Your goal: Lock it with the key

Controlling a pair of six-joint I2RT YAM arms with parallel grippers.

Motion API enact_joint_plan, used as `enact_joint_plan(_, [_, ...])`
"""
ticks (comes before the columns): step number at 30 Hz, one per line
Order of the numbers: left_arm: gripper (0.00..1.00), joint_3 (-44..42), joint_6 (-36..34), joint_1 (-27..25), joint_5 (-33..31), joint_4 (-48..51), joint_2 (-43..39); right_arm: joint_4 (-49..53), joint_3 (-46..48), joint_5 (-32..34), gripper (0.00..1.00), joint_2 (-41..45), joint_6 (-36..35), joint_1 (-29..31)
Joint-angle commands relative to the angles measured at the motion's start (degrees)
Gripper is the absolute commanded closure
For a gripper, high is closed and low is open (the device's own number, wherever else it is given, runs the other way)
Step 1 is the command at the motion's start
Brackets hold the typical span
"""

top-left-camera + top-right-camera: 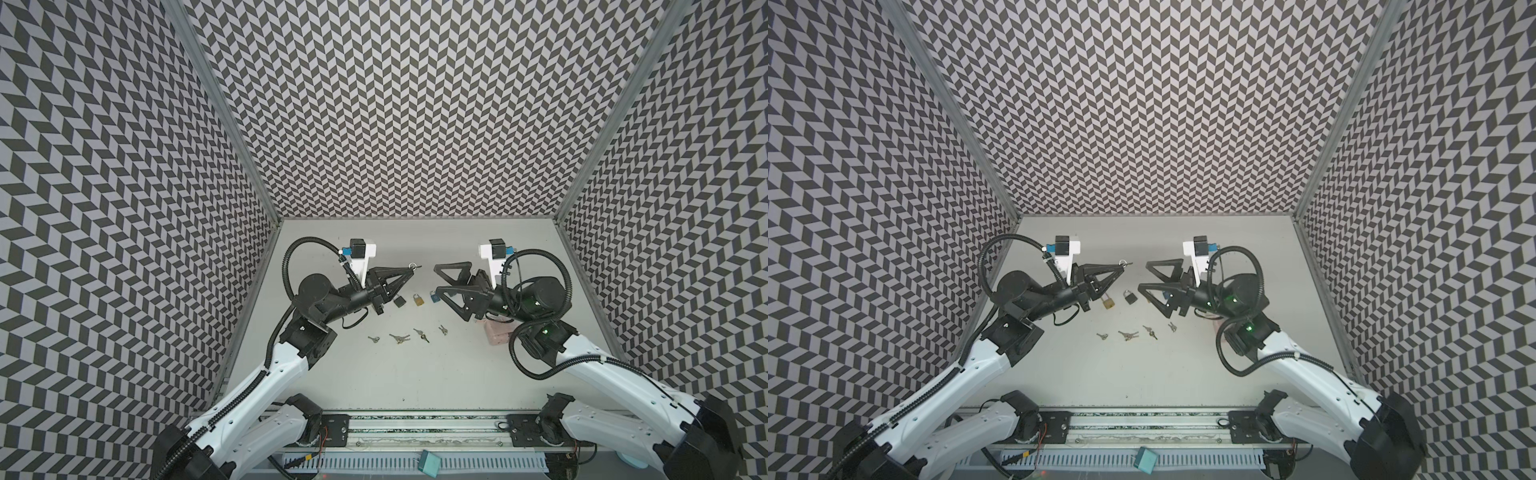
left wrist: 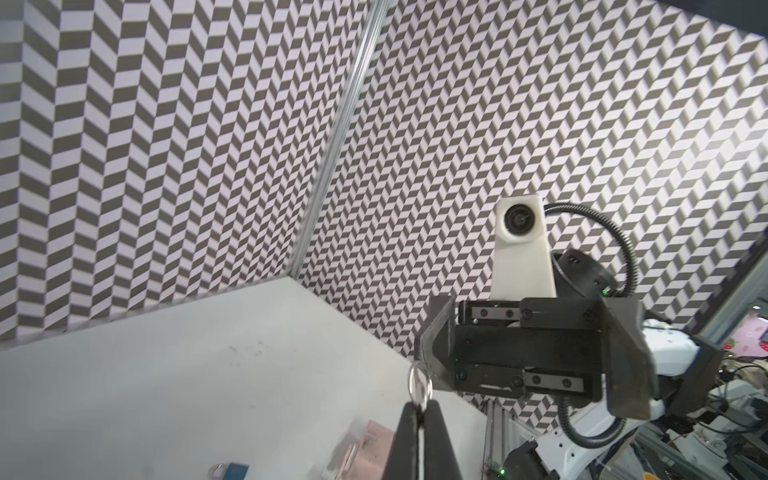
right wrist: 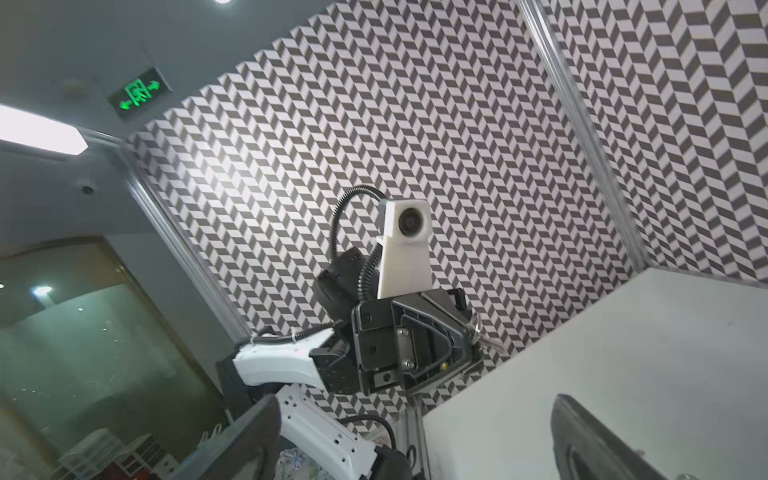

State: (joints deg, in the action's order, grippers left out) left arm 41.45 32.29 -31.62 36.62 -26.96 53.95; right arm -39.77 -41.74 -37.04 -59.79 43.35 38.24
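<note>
In both top views the left tool [image 1: 409, 271] is seen closed on a key [image 1: 414, 267], held above the table [image 1: 374, 386]. The right tool [image 1: 437, 279] is spread wide and empty, facing it. Three padlocks [image 1: 417, 299] lie on the table beneath them. In the left wrist view the ring [image 2: 419, 382] stands out past the closed fingertips [image 2: 405, 432]. In the right wrist view the key, apparently gripped by its head, juts from the left tool.
</note>
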Motion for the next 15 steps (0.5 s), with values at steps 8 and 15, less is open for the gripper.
enact_joint_plan(8, [1.00,-1.22,3.32,-2.37,4.40,-10.35,-0.09,-11.42,-1.95,-4.18,0.20,-5.43,7.09,0.70])
enact_joint_plan(15, [1.00,-1.64,3.30,-3.01,4.48,-10.39,0.40,-15.09,-3.73,-4.95,0.45,-7.52,9.23,1.40])
